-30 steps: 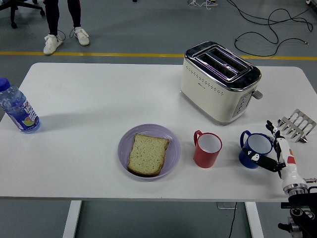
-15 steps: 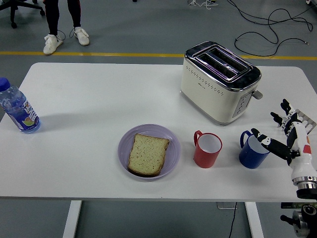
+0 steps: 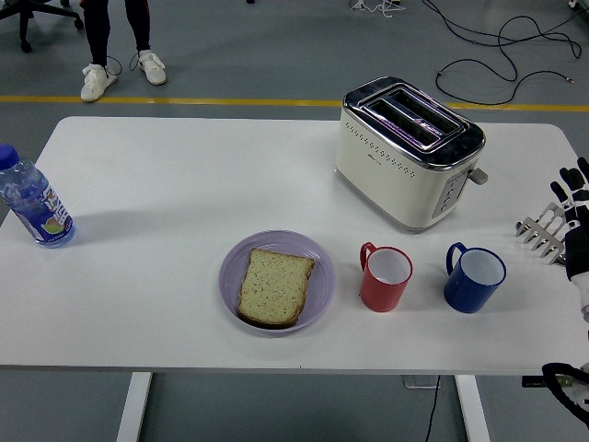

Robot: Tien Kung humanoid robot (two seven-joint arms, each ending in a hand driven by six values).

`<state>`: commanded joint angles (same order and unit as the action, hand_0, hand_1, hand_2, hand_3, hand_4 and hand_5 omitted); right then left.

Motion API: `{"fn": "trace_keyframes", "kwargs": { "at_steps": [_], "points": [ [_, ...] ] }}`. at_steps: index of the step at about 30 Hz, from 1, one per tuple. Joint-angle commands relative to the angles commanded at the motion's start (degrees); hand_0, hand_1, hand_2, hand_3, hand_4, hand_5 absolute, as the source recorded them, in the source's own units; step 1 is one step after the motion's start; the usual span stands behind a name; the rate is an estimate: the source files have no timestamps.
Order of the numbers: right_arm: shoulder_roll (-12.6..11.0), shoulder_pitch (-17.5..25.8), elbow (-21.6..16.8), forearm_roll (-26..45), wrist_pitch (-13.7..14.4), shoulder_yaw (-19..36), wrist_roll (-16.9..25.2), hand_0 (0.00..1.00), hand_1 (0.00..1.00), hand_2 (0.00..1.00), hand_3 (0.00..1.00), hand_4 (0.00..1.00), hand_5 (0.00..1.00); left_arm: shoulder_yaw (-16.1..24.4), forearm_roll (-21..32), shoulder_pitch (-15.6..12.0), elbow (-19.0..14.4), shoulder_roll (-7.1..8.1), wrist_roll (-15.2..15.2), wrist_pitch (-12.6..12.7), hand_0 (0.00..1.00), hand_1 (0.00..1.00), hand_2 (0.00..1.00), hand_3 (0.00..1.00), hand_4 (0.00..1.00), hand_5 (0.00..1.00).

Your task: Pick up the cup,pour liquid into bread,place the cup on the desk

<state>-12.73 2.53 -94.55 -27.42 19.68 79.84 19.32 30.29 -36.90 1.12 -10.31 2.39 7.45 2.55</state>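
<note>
Since the earlier frames the right hand [image 3: 576, 216] has pulled away from the blue cup [image 3: 474, 278] to the right edge of the frame, and the cup stands alone on the desk [image 3: 166, 184] where it was.

At the far left edge a water bottle [image 3: 32, 201] with a blue cap stands upright. In the upper left, beyond the desk, a person's legs and white shoes [image 3: 120, 74] show on the grey floor by a yellow line. Near the lower middle lies a lilac plate [image 3: 317, 267] carrying a slice of bread [image 3: 273, 286], which sits flat and near the plate's centre. Just right of the plate, apart from it, stands a red cup [image 3: 385, 277], upright, handle to its upper left. Behind it, in the upper right of the desk, sits a cream toaster [image 3: 405, 152] with a chrome top. The blue cup is right of the red one, near it but not touching, upright, handle to the left. Further right a metal rack [image 3: 543, 232] lies at the desk's edge. The right hand hangs just beside that rack, its black-tipped fingers [image 3: 563, 188] spread loosely upward and holding nothing, well apart from the blue cup.
</note>
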Motion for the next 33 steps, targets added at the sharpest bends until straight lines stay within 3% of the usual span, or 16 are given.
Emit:
{"fn": "trace_keyframes", "kwargs": {
  "at_steps": [5, 10, 33],
  "points": [
    [0.44, 0.18, 0.17, 11.85, -2.33, 1.35, -1.45, 0.818, 0.767, 0.772, 0.740, 0.704, 0.276, 0.24, -0.21, 0.09, 0.00, -0.04, 0.04, 0.01, 0.662, 0.703, 0.729, 0.637, 0.393, 0.943],
    [0.80, 0.46, 0.41, 17.16, -3.76, 2.33, -2.71, 0.827, 0.765, 0.772, 0.719, 0.692, 0.297, -0.01, -0.04, 0.04, 0.00, -0.01, -0.02, 0.03, 0.662, 0.704, 0.729, 0.637, 0.392, 0.941],
    [1.82, -0.01, 1.09, 19.59, -3.75, 4.92, -2.93, 0.803, 0.729, 0.767, 0.702, 0.677, 0.334, 0.42, -0.49, 0.97, 0.00, -0.11, -0.07, 0.17, 0.662, 0.705, 0.728, 0.637, 0.393, 0.935]
  ]
}}
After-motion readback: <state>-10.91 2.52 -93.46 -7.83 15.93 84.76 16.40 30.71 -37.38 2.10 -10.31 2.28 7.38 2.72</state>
